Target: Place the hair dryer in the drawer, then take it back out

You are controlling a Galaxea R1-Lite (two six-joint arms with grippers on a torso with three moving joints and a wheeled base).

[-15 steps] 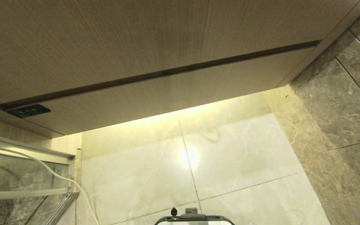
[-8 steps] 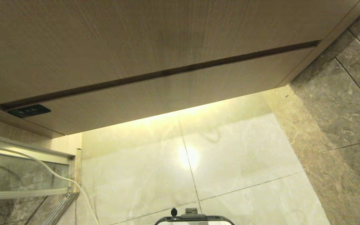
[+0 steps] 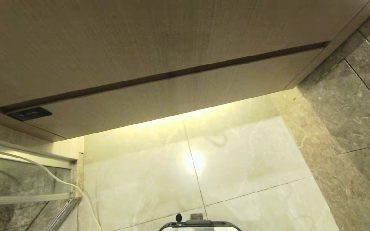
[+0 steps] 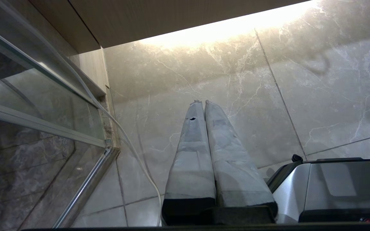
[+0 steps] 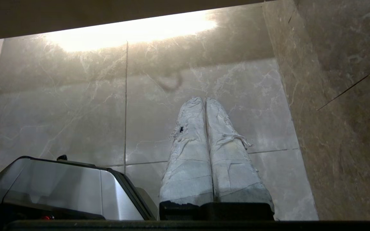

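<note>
The drawer (image 3: 185, 96) is the lower light-wood front of the cabinet, pushed in flush under the taller wood panel (image 3: 140, 38). A thin dark gap separates the two. The hair dryer is out of view. Neither arm shows in the head view. In the left wrist view my left gripper (image 4: 203, 102) hangs low over the pale floor tiles, its taped fingers pressed together with nothing between them. The right wrist view shows my right gripper (image 5: 204, 99) the same way, shut and empty above the tiles, below the cabinet.
A glass shower screen with a metal frame (image 3: 18, 179) stands at the left, a white cable (image 3: 69, 186) trailing down beside it. A grey marble wall (image 3: 348, 106) closes the right side. My base's front edge (image 3: 199, 224) shows at the bottom. A dark label (image 3: 29, 114) sits at the drawer's left end.
</note>
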